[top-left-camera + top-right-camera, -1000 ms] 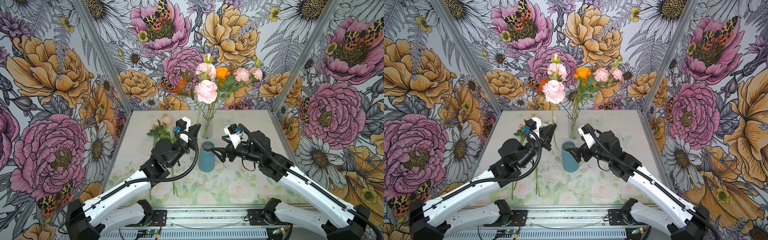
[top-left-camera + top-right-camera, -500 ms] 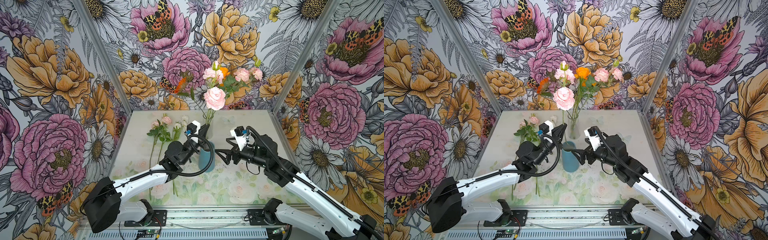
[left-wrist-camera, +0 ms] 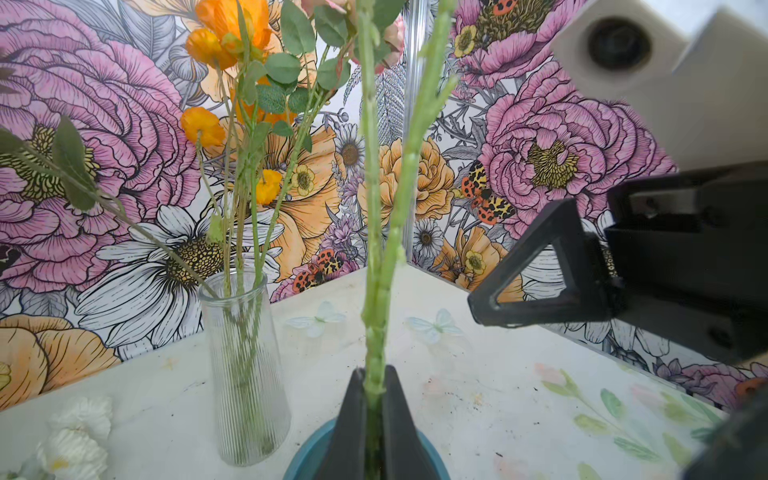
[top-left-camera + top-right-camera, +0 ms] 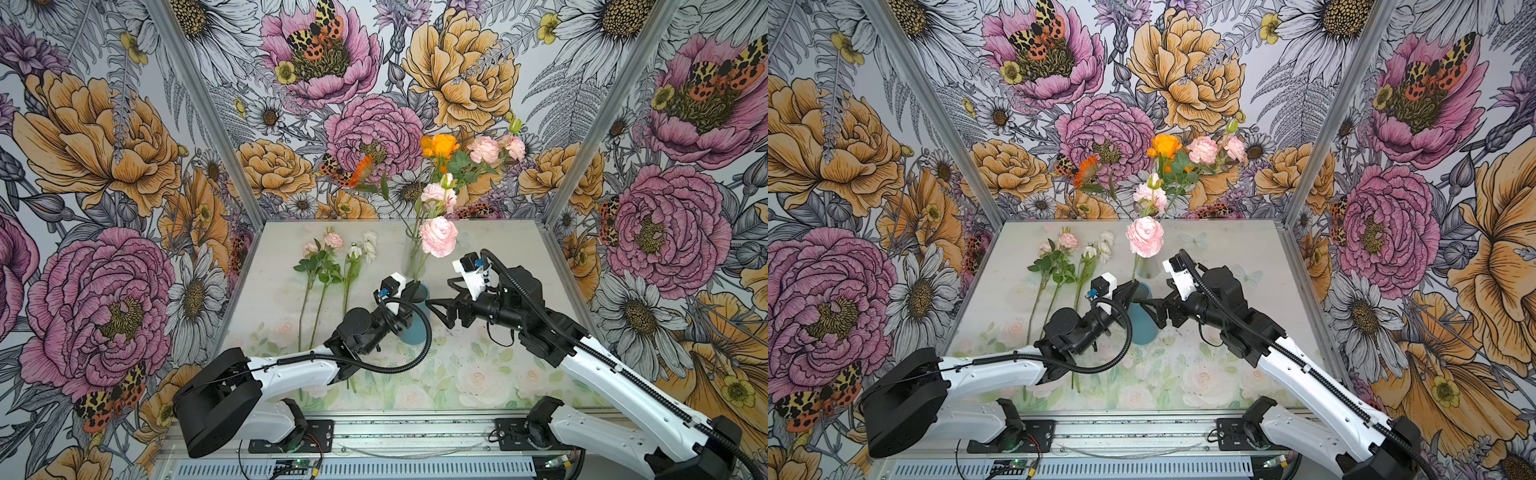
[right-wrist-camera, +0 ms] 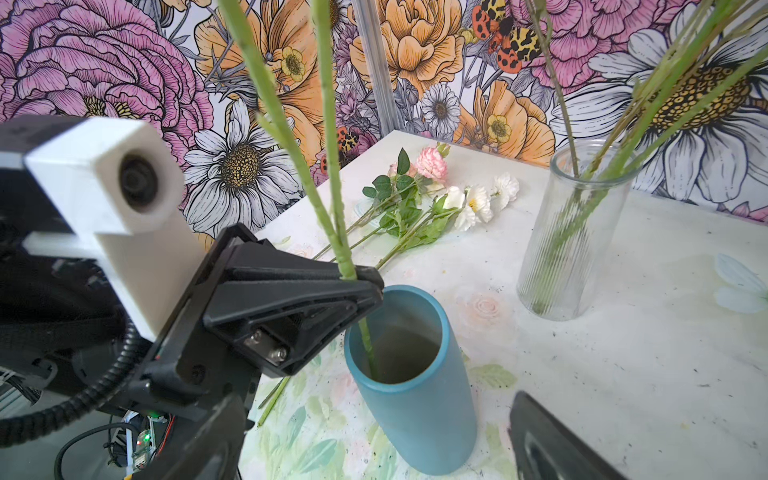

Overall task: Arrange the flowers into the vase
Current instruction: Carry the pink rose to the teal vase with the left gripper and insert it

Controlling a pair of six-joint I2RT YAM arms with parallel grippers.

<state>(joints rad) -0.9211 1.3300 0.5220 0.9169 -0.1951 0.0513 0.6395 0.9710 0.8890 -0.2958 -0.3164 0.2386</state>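
Note:
My left gripper [image 4: 411,286] [image 3: 374,378] is shut on the green stem [image 3: 374,249] of a pink flower [image 4: 438,236] [image 4: 1145,237]. The stem stands upright, its lower end inside the blue vase [image 4: 417,328] [image 5: 415,415]. Just right of that vase my right gripper [image 4: 440,293] [image 4: 1156,295] is open and holds nothing; one finger [image 5: 548,440] shows beside the vase. Behind stands a clear glass vase [image 4: 413,257] [image 3: 245,365] with orange [image 4: 442,145] and pink [image 4: 484,149] flowers. More flowers [image 4: 328,257] [image 5: 415,195] lie on the table, left of the vases.
The table [image 4: 498,257] is walled on three sides by flowered wallpaper panels [image 4: 104,166]. Both arm bases sit on a rail [image 4: 395,428] at the front edge. The two vases stand close together, the lying stems running under my left arm.
My left gripper has carried the pink flower right and down, from beside the glass vase to over the blue vase; the stem end now sits inside. The right gripper has barely moved.

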